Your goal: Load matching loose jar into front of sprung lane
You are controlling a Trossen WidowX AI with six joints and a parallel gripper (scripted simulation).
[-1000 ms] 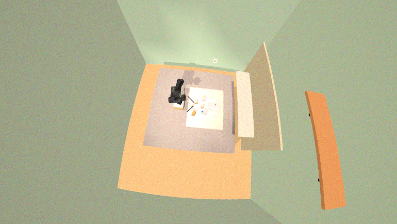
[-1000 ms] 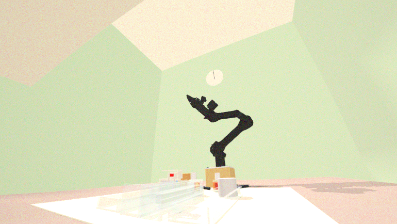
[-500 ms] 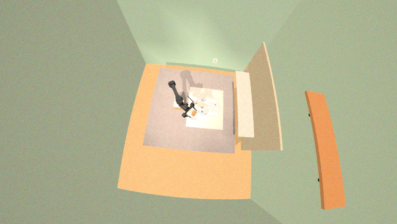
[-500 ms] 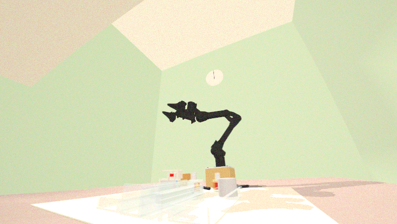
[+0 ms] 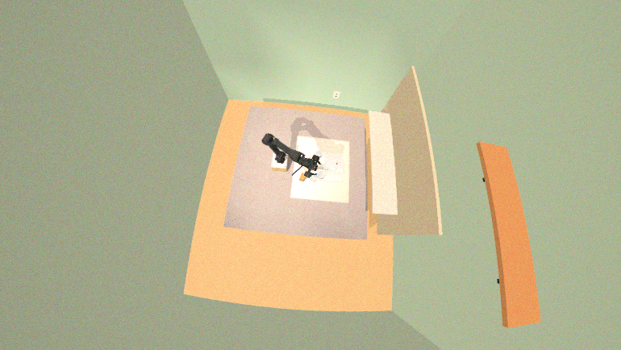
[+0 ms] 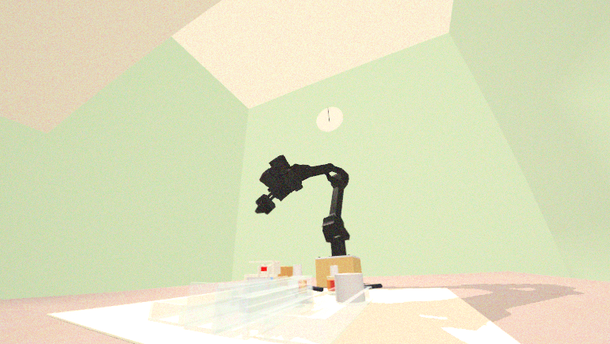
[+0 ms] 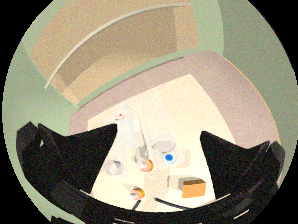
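Note:
My gripper (image 5: 318, 168) (image 6: 258, 210) (image 7: 160, 132) is open and empty, tilted down high above the board. A small jar with an orange-red side and pale lid (image 6: 330, 283) (image 7: 137, 194) stands loose nearest the arm's base. A similar orange-red jar (image 6: 303, 285) (image 7: 146, 165) stands farther out, at the near end of the clear lanes (image 6: 256, 299) (image 7: 126, 131); whether it is inside a lane I cannot tell. A blue-topped jar (image 7: 169, 157) stands to its right in the wrist view. The pusher plate and front stop are too faint to make out.
A grey cylinder (image 6: 350, 288) (image 7: 115, 167) stands left of the jars in the wrist view. An orange block (image 5: 302, 177) (image 6: 286, 270) (image 7: 193, 188) lies to the right there. A red mark (image 5: 336, 164) (image 7: 120, 116) shows toward the far end. The white board (image 5: 319, 193) lies under everything.

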